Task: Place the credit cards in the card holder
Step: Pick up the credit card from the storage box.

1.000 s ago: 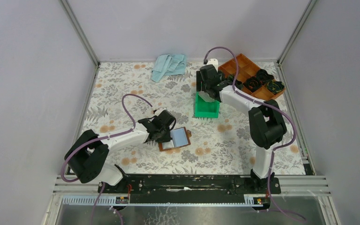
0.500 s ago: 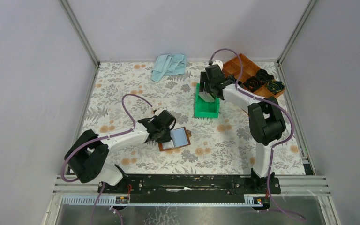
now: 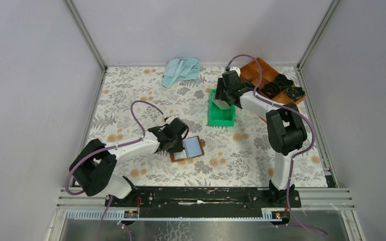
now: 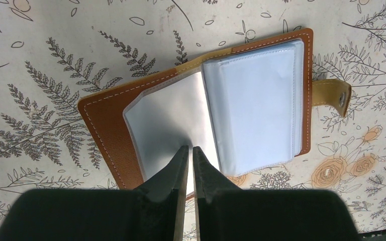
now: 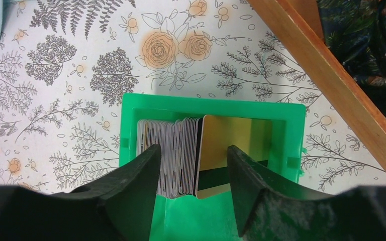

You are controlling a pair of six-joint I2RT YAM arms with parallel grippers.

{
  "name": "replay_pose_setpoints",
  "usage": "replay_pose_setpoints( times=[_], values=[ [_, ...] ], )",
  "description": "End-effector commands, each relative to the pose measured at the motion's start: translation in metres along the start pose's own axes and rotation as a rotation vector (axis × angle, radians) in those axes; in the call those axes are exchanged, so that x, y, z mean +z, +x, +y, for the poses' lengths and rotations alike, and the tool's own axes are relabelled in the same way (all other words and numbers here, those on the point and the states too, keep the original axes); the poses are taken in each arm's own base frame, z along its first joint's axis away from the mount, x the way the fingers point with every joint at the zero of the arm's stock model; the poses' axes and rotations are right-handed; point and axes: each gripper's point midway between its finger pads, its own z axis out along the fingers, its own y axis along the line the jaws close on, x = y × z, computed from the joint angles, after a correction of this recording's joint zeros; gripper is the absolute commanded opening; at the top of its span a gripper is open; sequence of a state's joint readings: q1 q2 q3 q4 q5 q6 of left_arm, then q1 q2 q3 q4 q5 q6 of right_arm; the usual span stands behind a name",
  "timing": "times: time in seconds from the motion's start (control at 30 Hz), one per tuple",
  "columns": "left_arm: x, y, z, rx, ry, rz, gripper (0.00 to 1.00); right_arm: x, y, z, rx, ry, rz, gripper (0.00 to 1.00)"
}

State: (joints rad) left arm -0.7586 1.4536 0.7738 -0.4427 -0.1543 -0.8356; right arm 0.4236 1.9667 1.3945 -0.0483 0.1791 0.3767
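My right pincer (image 5: 192, 150) spread over credit cards (image 5: 171, 135) in the green bin (image 5: 206, 103); my left pincer (image 4: 191, 149) shut, empty, at the card holder (image 4: 105, 125).

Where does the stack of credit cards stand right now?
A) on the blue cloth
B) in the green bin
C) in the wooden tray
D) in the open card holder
B: the credit cards stand on edge inside the green bin, straddled by the right gripper.
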Motion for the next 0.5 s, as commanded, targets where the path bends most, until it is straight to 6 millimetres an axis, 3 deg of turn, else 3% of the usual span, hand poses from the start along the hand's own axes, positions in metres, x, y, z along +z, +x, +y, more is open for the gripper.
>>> replay_pose_setpoints(
  times=[0.0, 0.47],
  values=[
    [-0.003, -0.011, -0.010, 0.005, 0.031, -0.044, 0.14, -0.002, 0.008, 0.003, 0.016, -0.025, 0.025, 0.54],
    [-0.003, -0.012, -0.010, 0.003, 0.033, -0.046, 0.14, -0.017, -0.001, 0.001, 0.015, -0.021, -0.006, 0.40]
  ],
)
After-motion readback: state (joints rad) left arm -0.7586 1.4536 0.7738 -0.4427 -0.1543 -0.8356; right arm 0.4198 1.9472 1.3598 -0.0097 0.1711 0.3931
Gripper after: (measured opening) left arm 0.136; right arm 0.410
